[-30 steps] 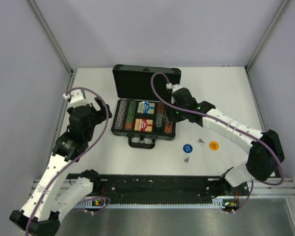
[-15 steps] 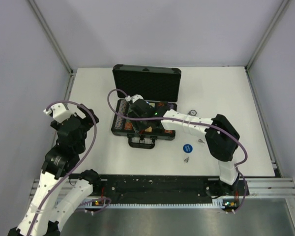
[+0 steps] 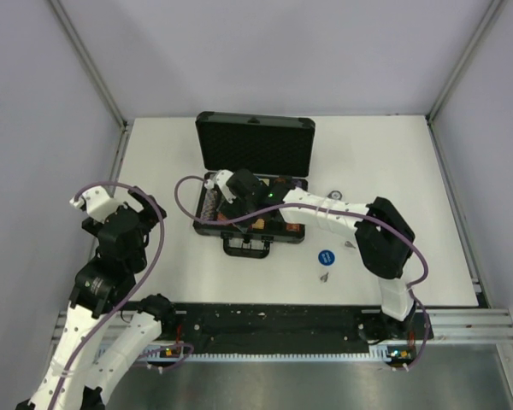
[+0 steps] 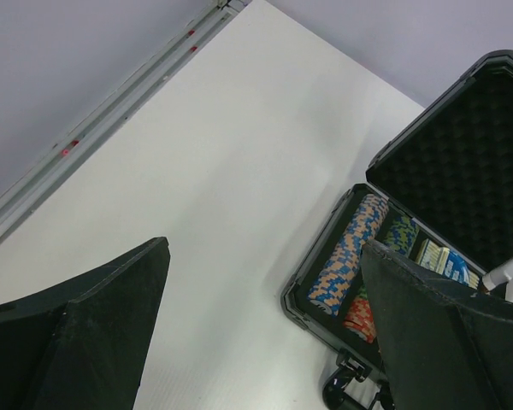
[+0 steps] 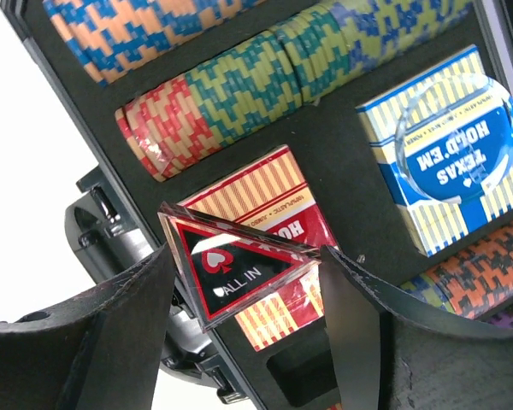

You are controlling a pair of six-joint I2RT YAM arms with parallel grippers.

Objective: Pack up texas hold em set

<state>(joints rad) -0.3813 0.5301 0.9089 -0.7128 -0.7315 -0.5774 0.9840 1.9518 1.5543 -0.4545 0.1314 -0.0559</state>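
Note:
The black case (image 3: 255,142) of the texas hold em set lies open at the table's centre, lid raised at the back. Inside are rows of multicoloured chips (image 5: 239,85), a red card box (image 5: 265,181) and a blue card box (image 5: 449,184) with a clear round button (image 5: 457,137) on top. My right gripper (image 5: 248,260) hovers over the red box, opening around the red triangle (image 5: 239,272) marked ALL IN, which spans both fingers. My left gripper (image 4: 265,329) stands open over bare table left of the case (image 4: 325,282).
A blue round button (image 3: 326,256) and two small grey pieces (image 3: 324,277) (image 3: 350,244) lie on the table right of the case handle (image 3: 246,248). A small round piece (image 3: 334,195) sits beside the case's right end. Side walls close in both flanks.
My right arm has swung from the case's right end across to its left half. The left arm has drawn back leftward and toward the near edge, still open.

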